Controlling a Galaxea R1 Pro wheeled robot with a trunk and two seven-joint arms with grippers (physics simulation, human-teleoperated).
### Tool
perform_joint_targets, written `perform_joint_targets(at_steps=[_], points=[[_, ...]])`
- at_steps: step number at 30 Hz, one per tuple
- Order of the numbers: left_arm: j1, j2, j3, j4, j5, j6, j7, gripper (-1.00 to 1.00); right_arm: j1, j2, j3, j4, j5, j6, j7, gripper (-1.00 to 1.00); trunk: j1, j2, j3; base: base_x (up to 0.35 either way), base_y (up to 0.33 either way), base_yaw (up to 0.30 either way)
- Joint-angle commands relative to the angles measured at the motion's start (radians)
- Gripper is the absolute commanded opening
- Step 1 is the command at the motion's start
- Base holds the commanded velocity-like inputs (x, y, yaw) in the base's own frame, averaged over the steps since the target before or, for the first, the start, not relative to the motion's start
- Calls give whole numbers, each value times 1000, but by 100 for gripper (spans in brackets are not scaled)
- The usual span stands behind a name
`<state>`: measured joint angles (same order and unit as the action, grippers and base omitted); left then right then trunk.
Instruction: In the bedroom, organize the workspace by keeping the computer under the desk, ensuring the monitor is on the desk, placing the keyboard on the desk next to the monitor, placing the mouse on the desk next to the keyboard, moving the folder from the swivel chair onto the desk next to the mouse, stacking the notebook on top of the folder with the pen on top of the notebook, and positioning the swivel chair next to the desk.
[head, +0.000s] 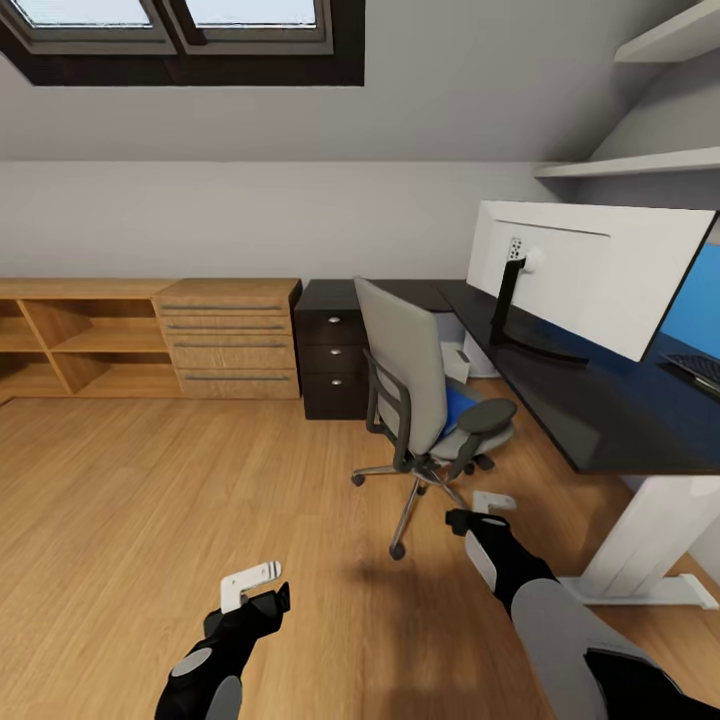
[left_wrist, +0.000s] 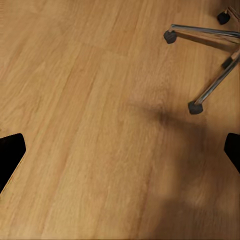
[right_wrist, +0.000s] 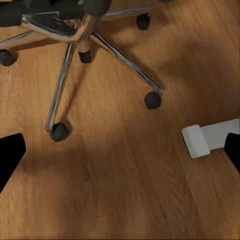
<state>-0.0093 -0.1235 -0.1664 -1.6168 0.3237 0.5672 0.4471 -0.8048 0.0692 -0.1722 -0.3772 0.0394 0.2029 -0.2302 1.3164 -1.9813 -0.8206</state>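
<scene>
One glossy black desk (head: 600, 420), grey swivel chair (head: 405, 375)

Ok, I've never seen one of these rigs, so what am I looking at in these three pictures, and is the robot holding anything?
These are simulator renders of a wheeled robot with two arms. The large picture comes from a camera on its head, looking down over both arms: the left gripper and the right gripper hang above the wooden floor, both open and empty. The other two pictures come from cameras near each gripper, looking along its fingers, which show as dark shapes at the edges.

Ahead stands the swivel chair, with the blue folder on its seat. To its right is the black-topped desk, carrying the monitor, seen from behind, and a corner of the keyboard. The wrist views show the chair's chrome base and castors.
</scene>
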Motion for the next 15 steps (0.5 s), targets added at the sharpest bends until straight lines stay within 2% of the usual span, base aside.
perform_joint_targets(at_steps=[1, 6, 8, 10, 15], points=[[-1, 2, -1, -1, 11, 2, 10, 100, -1, 1, -4, -2, 2, 7, -2, 100, 4, -8, -4, 0, 0, 0], [0, 5, -3, 0, 12, 3, 10, 100, -2, 3, -8, -4, -4, 3, -15, 100, 23, -43, -20, 0, 0, 0], [0, 5, -6, 1, 12, 3, 11, 100, -2, 3, -10, -2, -5, -17, -19, 100, 31, -57, -26, 0, 0, 0], [0, 6, -10, 1, 12, 3, 11, 100, -2, 3, -11, 2, -4, -85, -22, 100, 38, -71, -32, 0, 0, 0], [0, 8, 6, -1, 12, 7, 11, 100, 1, -9, -12, 9, -4, -121, -26, 100, 57, -106, -48, 0, 0, 0]])
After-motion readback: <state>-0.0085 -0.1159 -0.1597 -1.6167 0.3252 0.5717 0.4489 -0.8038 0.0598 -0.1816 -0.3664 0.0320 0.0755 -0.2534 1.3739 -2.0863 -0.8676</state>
